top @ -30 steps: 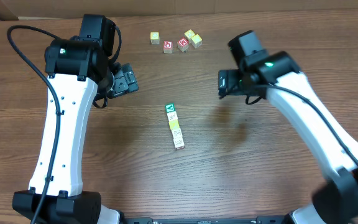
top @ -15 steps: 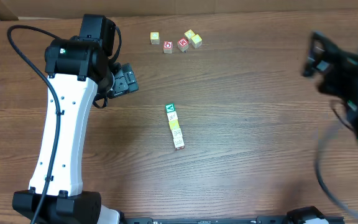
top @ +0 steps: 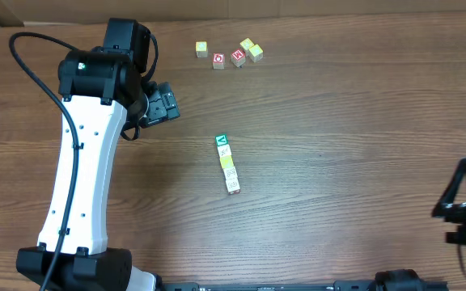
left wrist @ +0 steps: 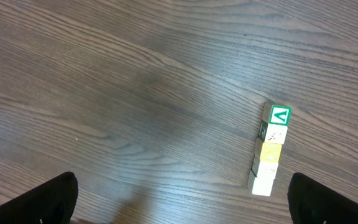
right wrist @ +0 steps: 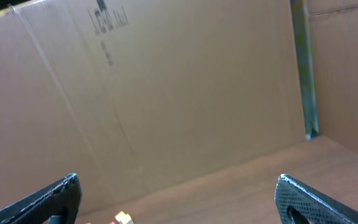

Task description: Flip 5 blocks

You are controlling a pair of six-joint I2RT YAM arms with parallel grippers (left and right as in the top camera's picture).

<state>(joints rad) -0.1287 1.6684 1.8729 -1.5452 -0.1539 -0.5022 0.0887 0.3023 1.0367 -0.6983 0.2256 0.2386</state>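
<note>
Overhead, the left arm [top: 87,162] rises white from the near-left corner of the bench [top: 338,121] and reaches toward the far edge. Its left gripper [top: 164,103] hangs over bare wood in the left half, well apart from every block. In the left wrist view its fingers [left wrist: 48,199] sit at the two bottom corners of the frame, spread wide with nothing between them.

Near the far edge, left of centre, lies a loose group of blocks. A pale yellow block [top: 201,49] lies alone, with a red-faced block [top: 218,61] just to its right. A second red-faced block [top: 238,57] lies close beside two yellow blocks [top: 252,50].

In the middle of the bench a short row of blocks [top: 227,163] lies end to end, touching, and runs from far to near with a slight slant. A green-topped block [top: 222,141] forms its far end. The left wrist view shows the same row at the right of its frame, the green face printed with a white shape.

The right arm [top: 463,206] appears only as a dark shape at the near-right corner of the bench, far from the blocks. The right wrist view faces a cardboard wall [right wrist: 166,93]. The right gripper [right wrist: 178,186] has its fingers parted wide and empty.
</note>
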